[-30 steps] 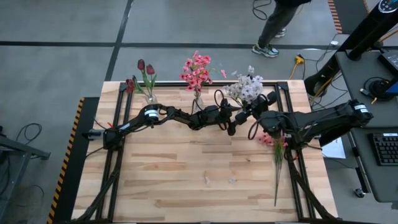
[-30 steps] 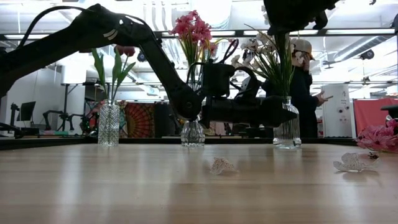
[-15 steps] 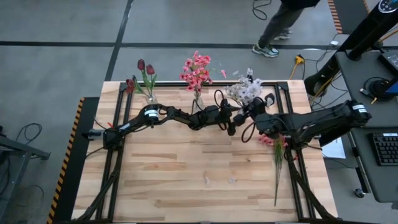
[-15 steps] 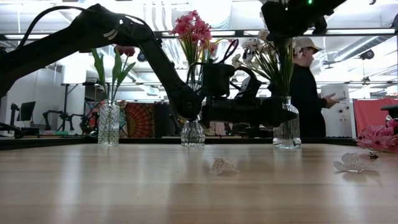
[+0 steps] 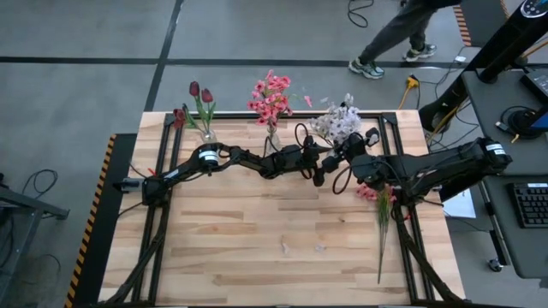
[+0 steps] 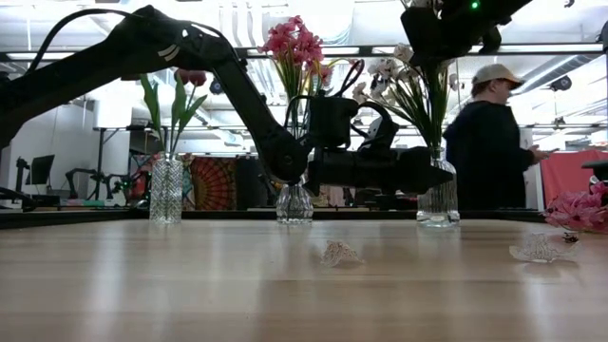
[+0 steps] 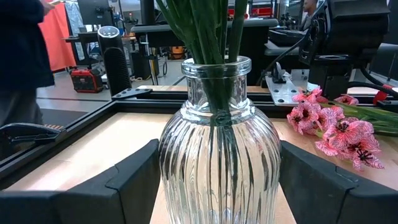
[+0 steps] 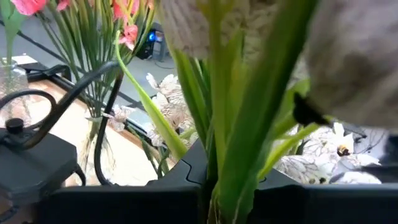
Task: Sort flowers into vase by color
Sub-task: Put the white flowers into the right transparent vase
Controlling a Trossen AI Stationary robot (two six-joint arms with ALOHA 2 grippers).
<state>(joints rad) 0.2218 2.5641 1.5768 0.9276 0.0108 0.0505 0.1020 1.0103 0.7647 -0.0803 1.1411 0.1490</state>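
Over the last second the right gripper (image 5: 349, 147), closed on a white spray's (image 5: 340, 122) stem, has lowered it toward the ribbed glass vase (image 7: 219, 163) right of centre at the table's top edge, which the left gripper (image 5: 318, 161) brackets with spread fingers, so this white flower looks nearly sorted.

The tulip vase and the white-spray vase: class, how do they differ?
The tulip vase is tall and narrow; the white-spray vase is rounder with a neck. The tulip vase stands alone; the left gripper brackets the white-spray vase. Tulip vase holds few stems, white-spray vase many. Both are clear ribbed glass.
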